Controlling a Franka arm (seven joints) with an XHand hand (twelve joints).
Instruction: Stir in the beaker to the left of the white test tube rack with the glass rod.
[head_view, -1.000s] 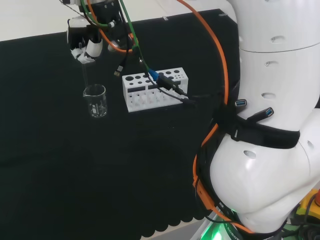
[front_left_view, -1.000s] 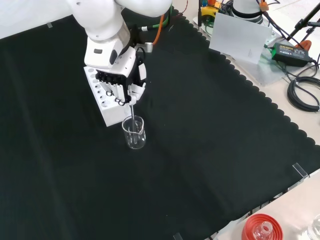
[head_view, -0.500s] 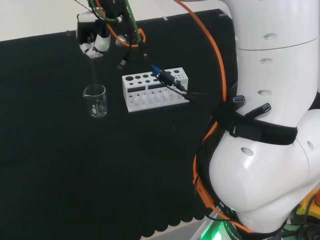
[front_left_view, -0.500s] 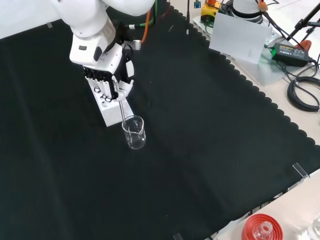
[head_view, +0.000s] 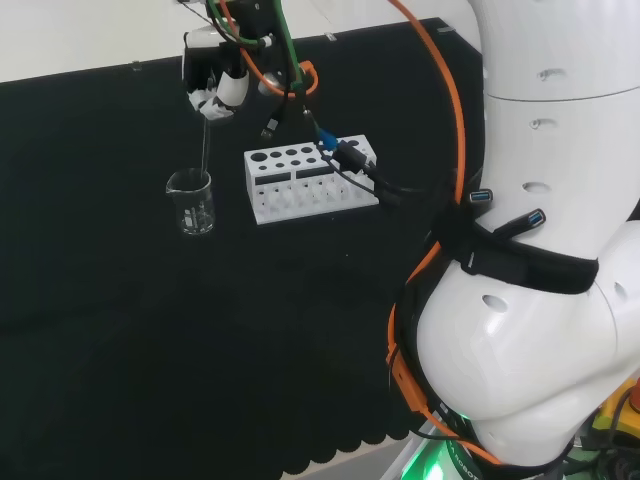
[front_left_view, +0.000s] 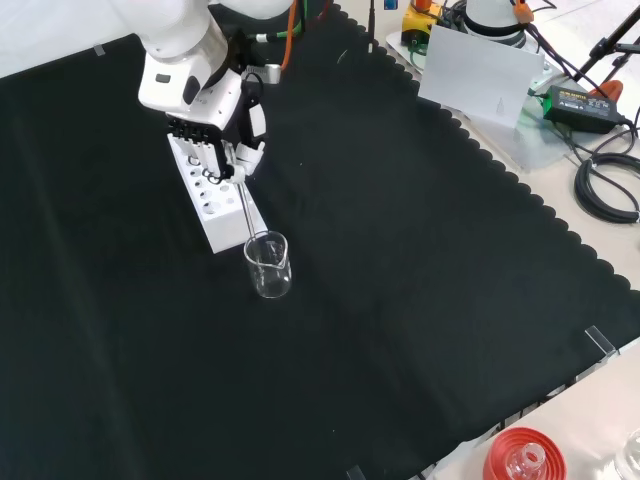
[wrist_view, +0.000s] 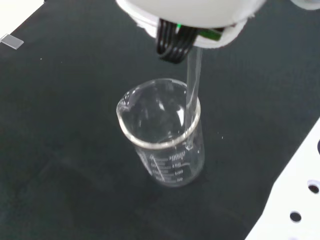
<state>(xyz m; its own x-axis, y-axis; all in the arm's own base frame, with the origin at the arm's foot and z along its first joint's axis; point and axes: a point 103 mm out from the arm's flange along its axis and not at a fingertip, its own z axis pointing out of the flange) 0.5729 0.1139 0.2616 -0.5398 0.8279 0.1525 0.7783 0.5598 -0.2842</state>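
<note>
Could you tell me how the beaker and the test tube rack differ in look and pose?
The beaker is clear glass; the rack is opaque white. The beaker is a round upright cup with a rod reaching into it; the rack is a long block with rows of holes. Both stand on the black cloth, close together.

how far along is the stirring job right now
Done: the black and white hand grips the clear glass rod. In hand: the rod's tip sits inside the clear glass beaker, beside the white test tube rack. Left: stirring cannot be confirmed as finished.
</note>
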